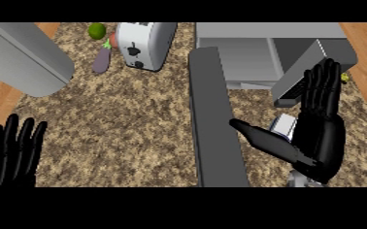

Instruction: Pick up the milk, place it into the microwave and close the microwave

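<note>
Black right hand (321, 126) is spread open, fingers straight, thumb out, holding nothing yet. The milk carton (284, 125) stands on the tabletop (136, 126) in the gap between thumb and palm, mostly hidden. Risk: straight fingers nudge the carton over before they curl, or the grab catches only an edge. The open microwave door (213, 121) sticks out just left of the thumb and narrows the route into the microwave (247, 53); a swing could clip it. Left hand (20, 150) rests open at the lower left edge. Toaster (143, 43), eggplant (102, 59) and lime (97, 30) sit well apart, no obstruction.
</note>
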